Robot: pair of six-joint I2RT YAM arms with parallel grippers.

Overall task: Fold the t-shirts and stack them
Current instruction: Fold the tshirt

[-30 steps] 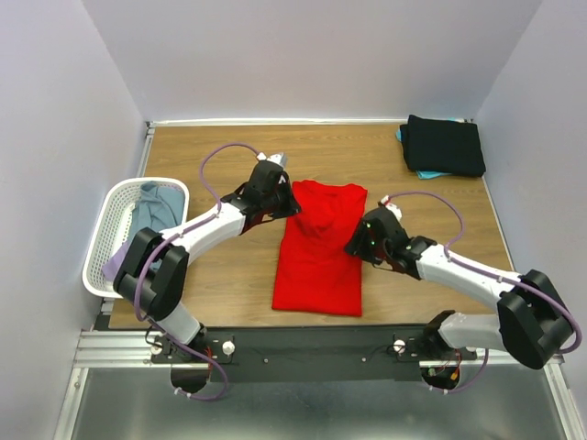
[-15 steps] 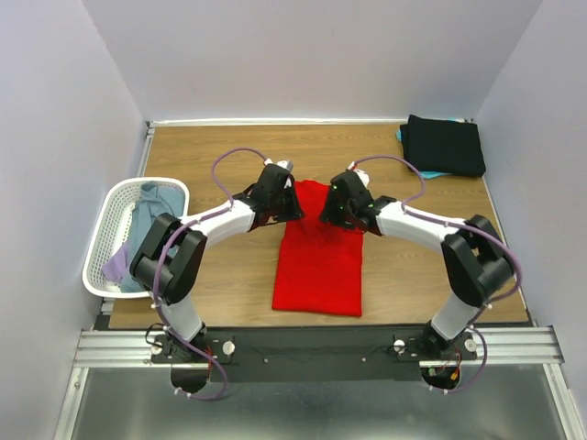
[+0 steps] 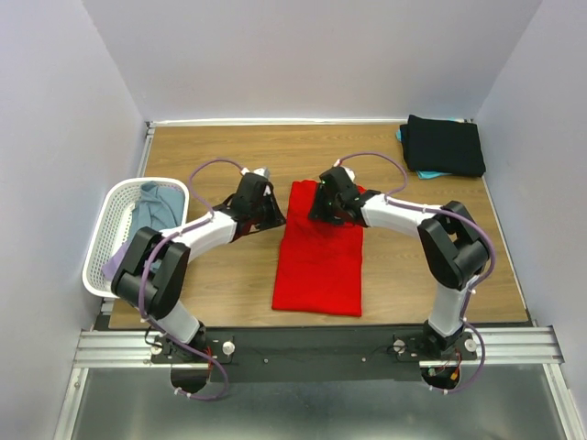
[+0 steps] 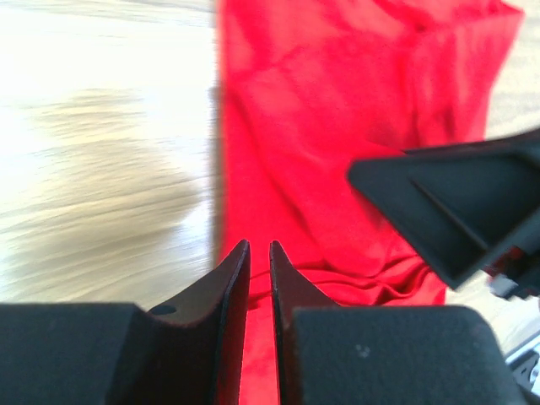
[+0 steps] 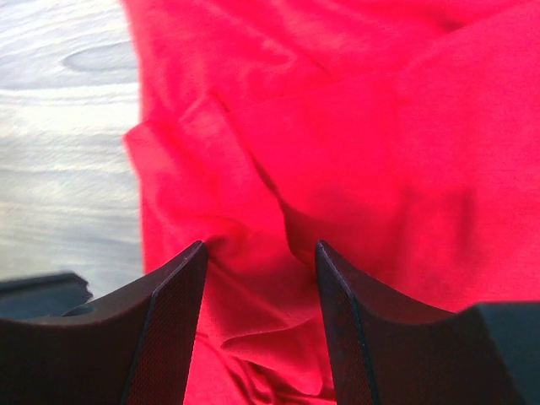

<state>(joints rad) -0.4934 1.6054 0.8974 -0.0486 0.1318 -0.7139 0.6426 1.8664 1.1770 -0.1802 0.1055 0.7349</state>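
The red t-shirt (image 3: 318, 261) lies flat in the middle of the worktop (image 3: 220, 275), folded to a long strip; both hands are at its far end; the left hand (image 4: 257, 246) is at the left edge, fingers a slit apart, red showing through; the right hand (image 5: 260, 246) stands half open over rumpled cloth; a black t-shirt (image 3: 445, 145) lies folded in the far right corner.

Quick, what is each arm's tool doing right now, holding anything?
Left tool: open just a crack, holding nothing, at the red t-shirt edge.
Right tool: half open over the red t-shirt, not gripping it.
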